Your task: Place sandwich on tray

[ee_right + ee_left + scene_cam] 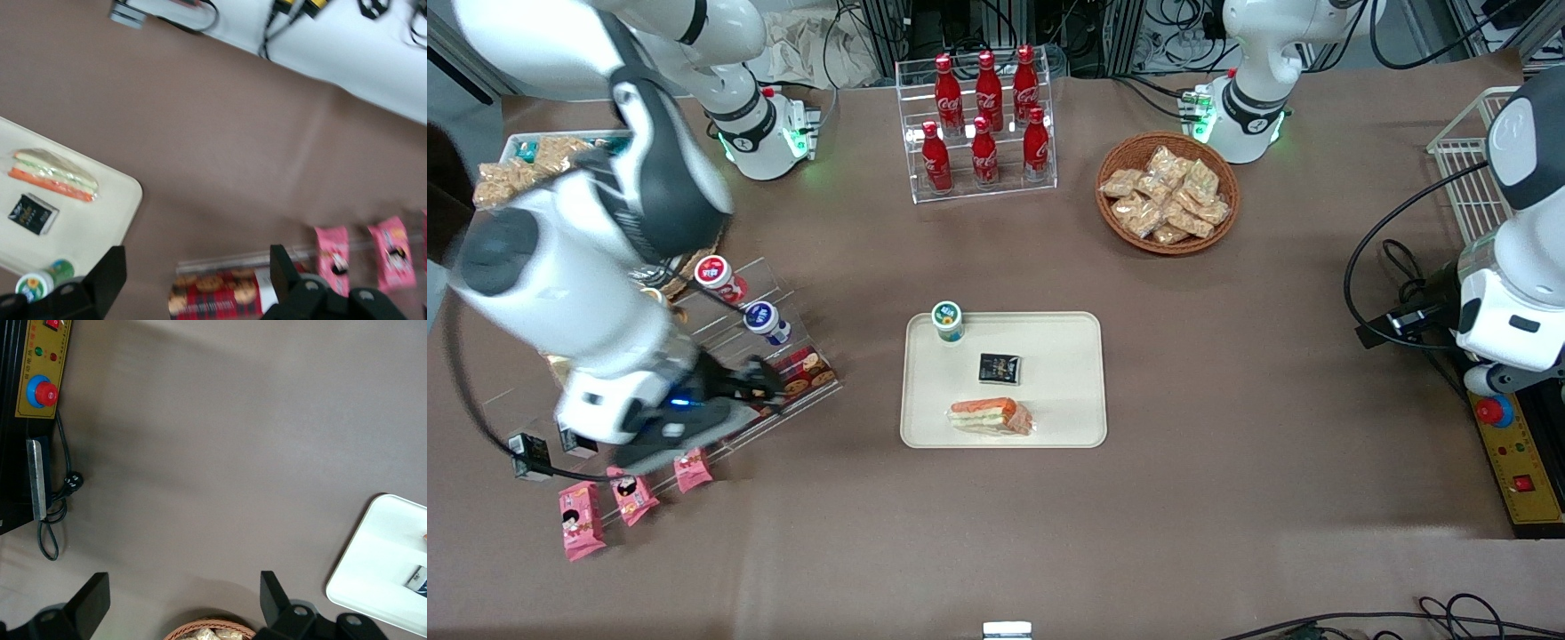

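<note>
The sandwich (991, 416) lies on the tray (1080, 391), long axis along its near edge. The gripper (769, 384), jaws apart and empty, hangs well apart toward the working arm's end.

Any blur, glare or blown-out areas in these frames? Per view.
Front view: sharp except for the working arm, which is motion-blurred and throws a soft shadow on the table, the sandwich on the tray reads clearly. Right wrist view: soft all over, the pink snack packs smeared, the pale floor strip washed out; the gripper open, empty, above the display rack. Left wrist view: even light, tray corner overexposed.
</note>
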Controlling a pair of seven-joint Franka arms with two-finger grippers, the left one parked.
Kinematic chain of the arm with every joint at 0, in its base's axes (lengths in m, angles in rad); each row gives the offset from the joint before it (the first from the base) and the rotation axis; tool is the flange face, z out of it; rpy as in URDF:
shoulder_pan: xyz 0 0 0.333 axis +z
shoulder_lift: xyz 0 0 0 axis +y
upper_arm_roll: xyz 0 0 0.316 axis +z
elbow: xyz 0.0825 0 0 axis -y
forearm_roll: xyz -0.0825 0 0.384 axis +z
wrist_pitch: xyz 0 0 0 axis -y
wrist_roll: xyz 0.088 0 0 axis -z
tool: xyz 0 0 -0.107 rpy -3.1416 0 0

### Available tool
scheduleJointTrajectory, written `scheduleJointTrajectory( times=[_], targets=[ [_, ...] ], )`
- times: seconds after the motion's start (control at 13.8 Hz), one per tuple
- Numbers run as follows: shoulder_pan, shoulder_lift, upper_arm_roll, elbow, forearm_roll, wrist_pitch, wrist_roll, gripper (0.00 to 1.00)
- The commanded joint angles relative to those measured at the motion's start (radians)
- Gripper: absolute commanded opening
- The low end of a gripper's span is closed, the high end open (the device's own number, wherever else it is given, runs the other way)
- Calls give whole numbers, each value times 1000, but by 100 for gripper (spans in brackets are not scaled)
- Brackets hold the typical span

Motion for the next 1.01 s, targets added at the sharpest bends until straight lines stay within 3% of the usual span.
scheduleJointTrajectory(
  times=[0.0, 0.22, 0.65, 0.8, 0.94],
  targets=[
    [-76, -78, 3, -21, 35, -111, 14, 96],
    [-74, -128, -84, -21, 33, -183, 26, 96],
    [-74, -178, -118, -21, -1, -218, 40, 96],
    [-71, -180, -118, -23, 2, -218, 168, 96],
    [-47, -180, -120, -27, -16, -220, 187, 97]
  ],
)
